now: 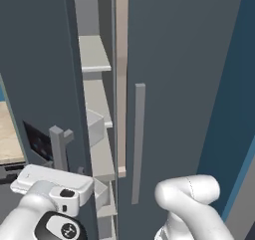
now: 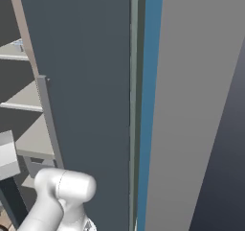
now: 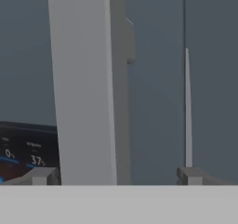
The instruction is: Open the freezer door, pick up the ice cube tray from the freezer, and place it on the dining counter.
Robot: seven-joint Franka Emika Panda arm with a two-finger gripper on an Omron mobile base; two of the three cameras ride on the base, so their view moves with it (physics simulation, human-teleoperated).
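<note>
Your gripper [image 3: 116, 175] stands spread wide around the grey bar handle [image 3: 88, 86] of the freezer door [image 1: 40, 74], clasping nothing. That door is only ajar, showing a sliver of the freezer [image 1: 94, 55] shelves beside the handle. You have yet to swing it wide, find the ice cube tray and carry it to the dining counter.

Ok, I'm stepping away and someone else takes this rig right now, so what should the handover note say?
Gripper: open, holding nothing, one of its fingers on each side of the freezer door's grey bar handle.
Freezer door: ajar, with a narrow gap showing the freezer shelves.
Ice cube tray: can't make it out through the gap.
Done: door cracked open.
Left: swing the door wide, take the tray, carry it to the dining counter.
</note>
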